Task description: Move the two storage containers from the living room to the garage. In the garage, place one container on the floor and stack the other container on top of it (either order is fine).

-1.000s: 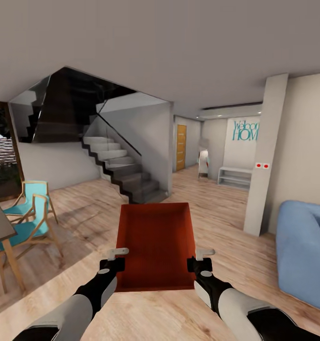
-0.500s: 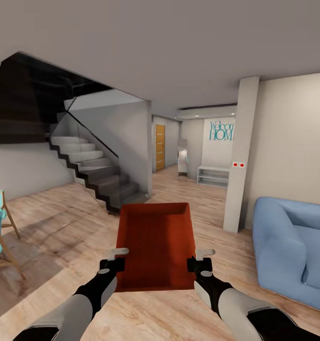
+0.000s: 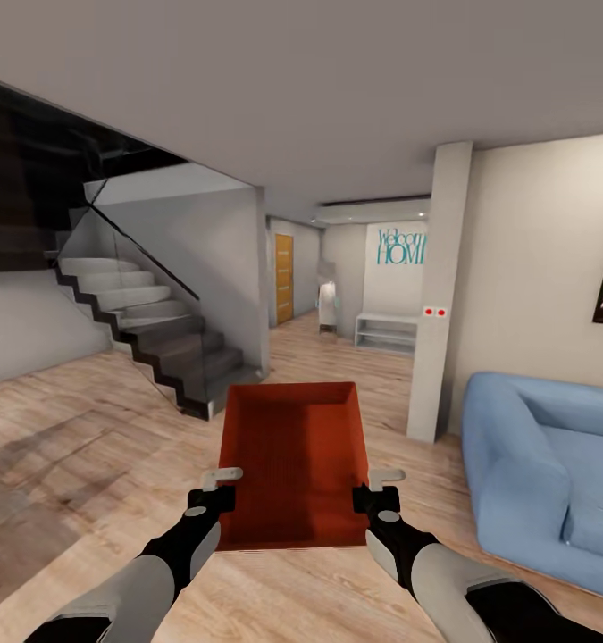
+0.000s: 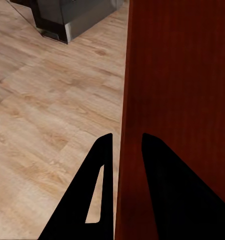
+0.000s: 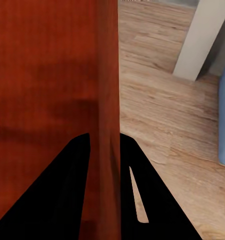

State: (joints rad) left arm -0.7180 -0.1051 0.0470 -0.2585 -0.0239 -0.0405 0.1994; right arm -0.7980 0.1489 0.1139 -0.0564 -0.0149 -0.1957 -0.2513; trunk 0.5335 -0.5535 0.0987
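One orange-red open-top plastic bin (image 3: 292, 464) carried above light wood-plank floor (image 3: 87, 429), left gripper (image 3: 221, 476) and right gripper (image 3: 387, 480) clamping opposite side walls. Left wrist: fingers (image 4: 100, 175) straddling wall. Right wrist: likewise. Probably light, stiff, slick; rim holds suit.

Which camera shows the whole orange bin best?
The head view: the orange bin shows complete, open top and all, held between both arms. The left wrist view and right wrist view each show just one wall, pinched between black fingers.
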